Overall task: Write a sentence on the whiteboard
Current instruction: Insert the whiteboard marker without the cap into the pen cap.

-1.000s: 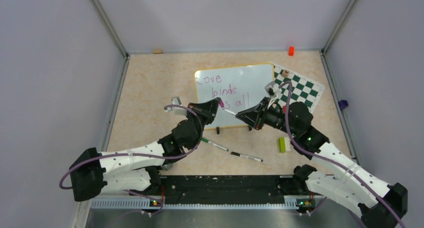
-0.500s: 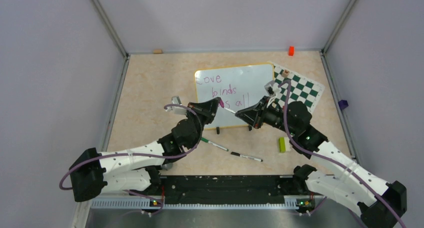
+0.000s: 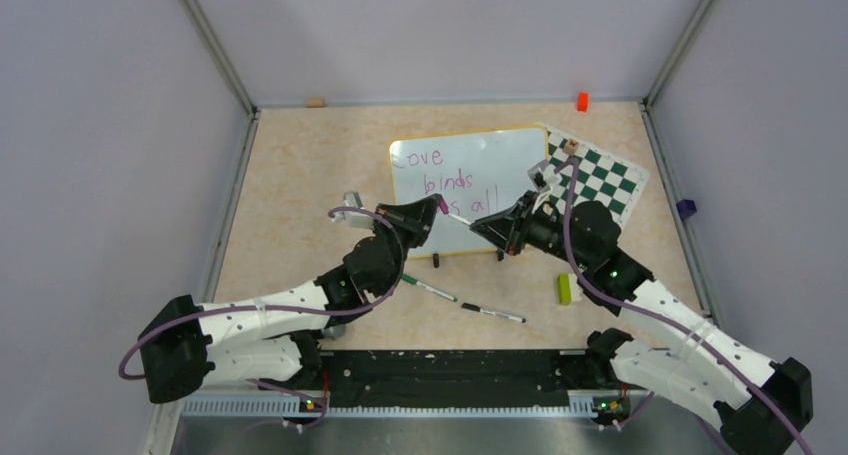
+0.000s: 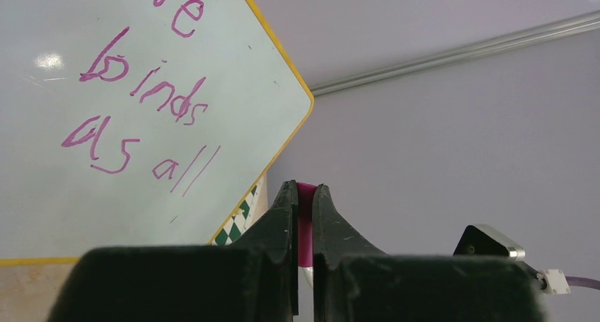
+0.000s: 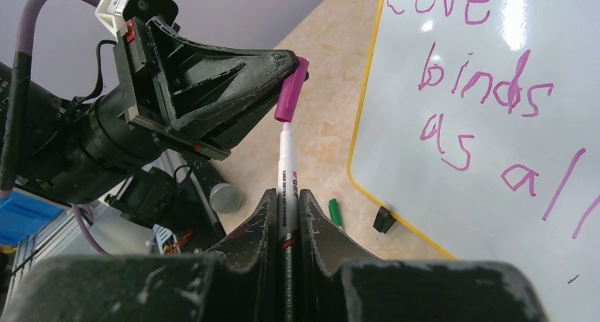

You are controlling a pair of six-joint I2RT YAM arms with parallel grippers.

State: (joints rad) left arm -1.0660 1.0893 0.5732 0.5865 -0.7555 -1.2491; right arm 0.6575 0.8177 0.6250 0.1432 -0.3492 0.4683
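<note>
The whiteboard (image 3: pixel 505 150) lies at the table's middle back, with the sentence (image 3: pixel 450 183) in purple-magenta across three lines. Over its near left corner my left gripper (image 3: pixel 437 207) is shut on a magenta marker cap (image 3: pixel 441 207). My right gripper (image 3: pixel 478 225) faces it, shut on the white marker barrel (image 3: pixel 460 218). In the right wrist view the barrel (image 5: pixel 286 159) runs from my right gripper (image 5: pixel 286 194) up into the cap (image 5: pixel 291 88). The left wrist view shows the cap (image 4: pixel 306 216) pinched in my left gripper (image 4: pixel 304 187), beside the sentence (image 4: pixel 141 117).
A green-and-white chess mat (image 3: pixel 605 180) lies under the board's right edge. A green-capped marker (image 3: pixel 428 288) and a black-capped one (image 3: pixel 492 313) lie near the front. A lime block (image 3: pixel 566 288) sits right of them. An orange block (image 3: pixel 582 101) and a wooden block (image 3: pixel 316 102) sit by the back wall.
The right arm has crept slightly left and back. The left arm holds still, and cap and marker stay between the two grippers.
</note>
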